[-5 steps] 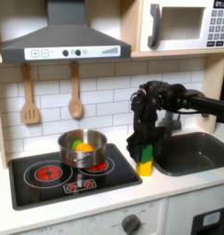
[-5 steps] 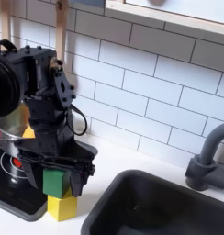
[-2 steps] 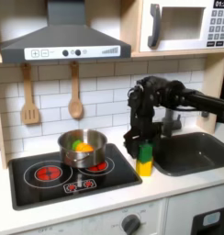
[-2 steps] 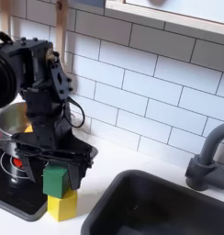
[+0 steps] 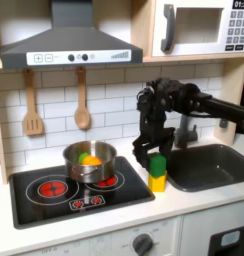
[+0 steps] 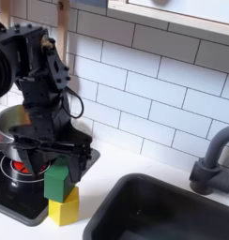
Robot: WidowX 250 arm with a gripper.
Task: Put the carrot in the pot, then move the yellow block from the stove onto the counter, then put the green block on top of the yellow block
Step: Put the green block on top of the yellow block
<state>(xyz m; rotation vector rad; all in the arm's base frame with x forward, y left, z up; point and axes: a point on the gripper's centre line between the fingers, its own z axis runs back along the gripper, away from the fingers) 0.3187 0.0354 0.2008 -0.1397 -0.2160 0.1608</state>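
Observation:
In both exterior views the green block rests on top of the yellow block. This stack stands on the cream counter, just off the right edge of the black stove. The gripper hangs open just above the green block, its fingers spread to either side of the block's top. At the back of the stove stands the steel pot, with the orange carrot lying inside it.
A dark sink lies right of the stack, with a grey faucet behind it. A wooden spatula and spoon hang on the tiled wall. A hood and microwave are overhead.
The gripper has let go of the green block and risen a little. The green block stays on the yellow block. Pot and carrot have not moved.

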